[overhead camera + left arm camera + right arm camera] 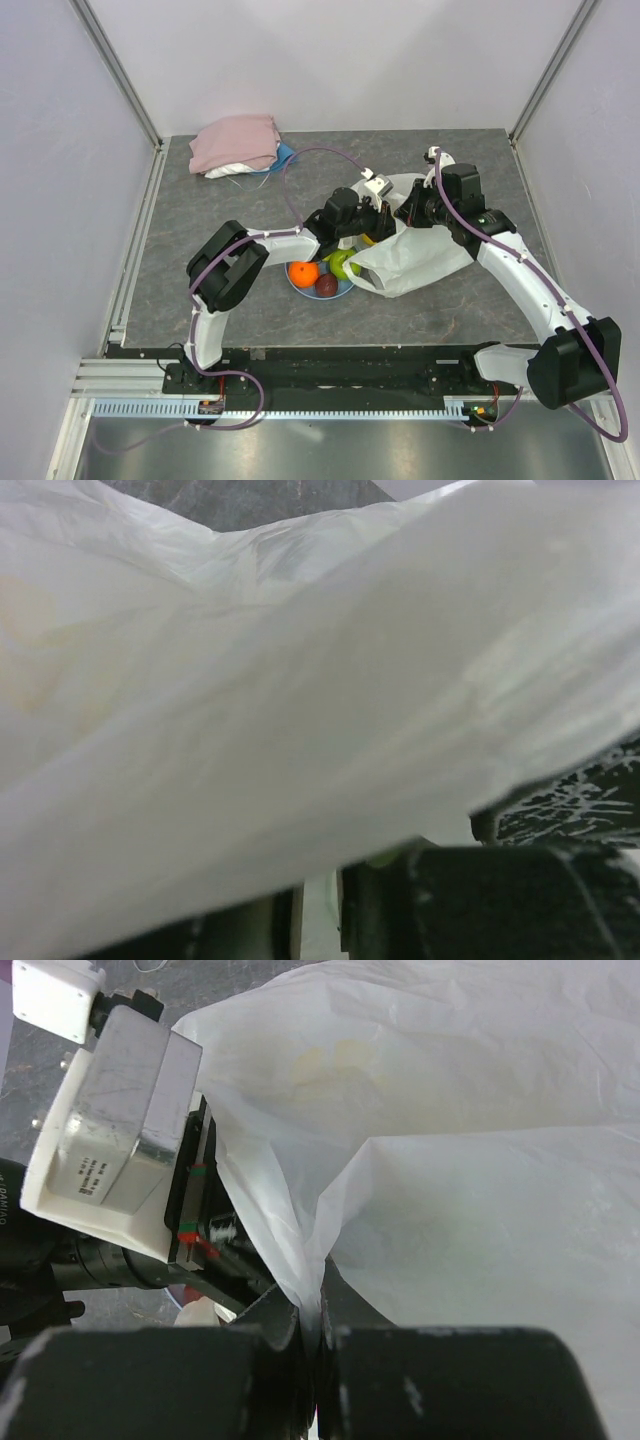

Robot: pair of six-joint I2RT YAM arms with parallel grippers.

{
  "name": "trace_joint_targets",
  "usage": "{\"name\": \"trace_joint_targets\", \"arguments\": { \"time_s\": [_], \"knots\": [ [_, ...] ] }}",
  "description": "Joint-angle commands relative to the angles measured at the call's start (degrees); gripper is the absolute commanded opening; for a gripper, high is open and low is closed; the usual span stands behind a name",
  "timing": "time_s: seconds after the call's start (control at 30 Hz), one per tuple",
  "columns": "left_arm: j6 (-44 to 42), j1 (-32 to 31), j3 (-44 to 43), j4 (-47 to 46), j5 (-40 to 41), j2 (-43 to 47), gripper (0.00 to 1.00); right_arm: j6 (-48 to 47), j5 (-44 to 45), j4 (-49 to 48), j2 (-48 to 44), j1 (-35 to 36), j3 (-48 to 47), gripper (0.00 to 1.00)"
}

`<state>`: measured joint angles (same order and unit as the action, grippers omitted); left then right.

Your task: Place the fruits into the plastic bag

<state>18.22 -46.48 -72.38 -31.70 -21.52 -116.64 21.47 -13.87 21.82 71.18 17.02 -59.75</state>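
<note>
Two arms converge midway across the grey surface (200, 300), where the plastic bag (425, 255) lies crumpled, its mouth turned toward the left arm's side and its body running off to the right. The right gripper (315, 1332) has its fingers pressed together on a fold of the bag's rim, holding the mouth lifted. The left gripper (384, 226) reaches into that mouth. Its fingers are nearly closed, but its wrist view is filled with white film, so we cannot tell what, if anything, sits between them. Just beside the mouth, on the left arm's side, sits the light-blue plate (312, 294) carrying the fruits we can count: green apple (343, 264) nearest the bag, orange (303, 272), and a small dark brown-red one (327, 285). We judge the left arm nearer for the next pick, since these fruits lie toward its base and to the left of its fingers, near the lifted mouth.
</note>
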Motion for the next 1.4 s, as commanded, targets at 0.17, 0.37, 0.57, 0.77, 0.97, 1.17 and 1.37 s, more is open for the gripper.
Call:
{"name": "trace_joint_targets", "arguments": {
  "time_s": [0.17,0.37,0.57,0.77,0.97,1.17,1.37],
  "knots": [
    [-0.99,-0.28,-1.01,-2.4,-1.42,2.64,0.54,0.32,0.42,-1.17,-0.16,0.03,-0.11,0.0],
    [-1.52,-0.19,-0.22,-2.83,-3.35,4.75,0.68,0.15,0.6,-1.17,-0.34,-0.05,0.07,0.0],
    [-1.52,1.39,3.2,-4.68,-8.98,11.06,0.69,-0.03,1.21,-1.0,-0.86,0.04,0.24,0.0],
    [-2.3,6.48,12.08,-4.86,-10.38,22.83,0.7,-0.2,1.48,-0.91,-0.51,-0.14,-0.02,0.0],
    [-8.36,8.95,19.11,3.13,-6.62,31.64,0.71,-0.56,1.48,-0.99,0.98,-0.14,-0.28,0.0],
    [-12.24,9.3,22.37,8.49,1.38,32.18,0.73,-0.82,1.12,-1.34,2.56,-0.05,-0.9,0.0],
    [-10.58,9.3,24.12,8.95,12.81,30.69,0.73,-1.0,1.21,-1.26,3.0,-0.05,-1.34,0.0]
  ]
}}
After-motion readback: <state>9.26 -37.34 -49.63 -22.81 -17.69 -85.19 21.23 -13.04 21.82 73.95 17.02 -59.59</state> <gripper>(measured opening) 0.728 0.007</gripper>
